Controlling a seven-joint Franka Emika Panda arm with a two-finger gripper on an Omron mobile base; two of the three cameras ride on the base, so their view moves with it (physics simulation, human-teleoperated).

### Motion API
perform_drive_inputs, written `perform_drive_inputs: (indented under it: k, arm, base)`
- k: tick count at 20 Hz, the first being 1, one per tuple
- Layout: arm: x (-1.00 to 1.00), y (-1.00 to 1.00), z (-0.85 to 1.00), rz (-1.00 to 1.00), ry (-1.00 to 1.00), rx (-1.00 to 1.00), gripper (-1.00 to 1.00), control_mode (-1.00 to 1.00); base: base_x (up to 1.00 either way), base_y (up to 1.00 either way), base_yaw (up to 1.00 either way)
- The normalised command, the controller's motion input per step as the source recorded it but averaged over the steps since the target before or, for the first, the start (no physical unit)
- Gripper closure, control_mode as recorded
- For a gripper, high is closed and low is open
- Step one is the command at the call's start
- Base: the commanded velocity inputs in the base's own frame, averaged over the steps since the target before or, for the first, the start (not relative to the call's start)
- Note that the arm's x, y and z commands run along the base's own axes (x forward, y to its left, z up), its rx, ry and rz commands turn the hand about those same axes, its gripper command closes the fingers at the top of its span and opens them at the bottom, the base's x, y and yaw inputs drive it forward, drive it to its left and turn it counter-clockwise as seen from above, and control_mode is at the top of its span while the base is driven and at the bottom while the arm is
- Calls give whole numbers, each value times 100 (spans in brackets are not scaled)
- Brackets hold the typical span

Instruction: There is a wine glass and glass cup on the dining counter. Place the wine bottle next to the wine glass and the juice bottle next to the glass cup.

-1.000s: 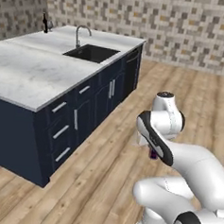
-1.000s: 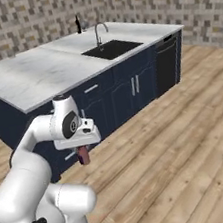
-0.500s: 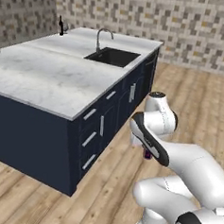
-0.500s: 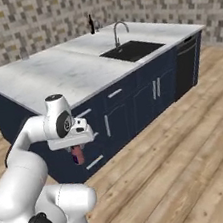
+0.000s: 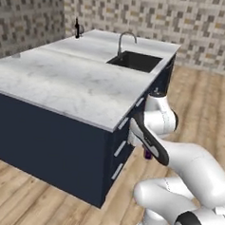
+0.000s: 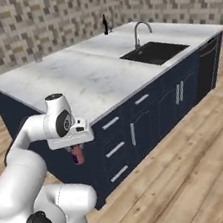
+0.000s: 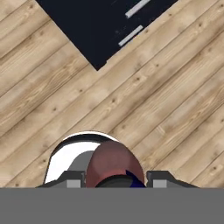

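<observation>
Pinkish-red and small, the juice bottle hangs clamped between the jaws of the gripper, its long axis upright: the base points down at the wooden floor and the upper end goes up into the hand. From the left base camera a bit of its dark purple shows just below the hand. In the hand view the bottle's rounded reddish body sits between the two finger tips, seen end-on, with floor planks beyond it.

The gripper is held low, in front of the dark navy cabinets, below the level of the worktop and beside the silver drawer handles. A corner of that cabinet block shows in the hand view.

Above, the white grey-veined marble worktop of the dining counter stretches away, with a black sink and curved tap set in its far half. At the far corner, well apart from the held bottle, the wine bottle stands upright, dark and thin-necked, its long axis vertical; it is also seen from the right side. Something pale and small sits just beside it, too small to make out.
</observation>
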Motion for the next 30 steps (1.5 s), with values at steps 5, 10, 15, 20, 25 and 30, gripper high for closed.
perform_drive_inputs:
  k: [5,10,15,20,25,30]
  arm:
    - [0,0,0,0,0,0,100,100]
    - [0,0,0,0,0,0,100,100]
    - [0,0,0,0,0,0,100,100]
    - [0,0,0,0,0,0,100,100]
    - [0,0,0,0,0,0,100,100]
    - [0,0,0,0,0,0,100,100]
  base:
    - [27,82,-7]
    - [27,83,-6]
    - [27,86,-3]
    - [28,88,-2]
    - [27,89,-3]
    - [26,90,-2]
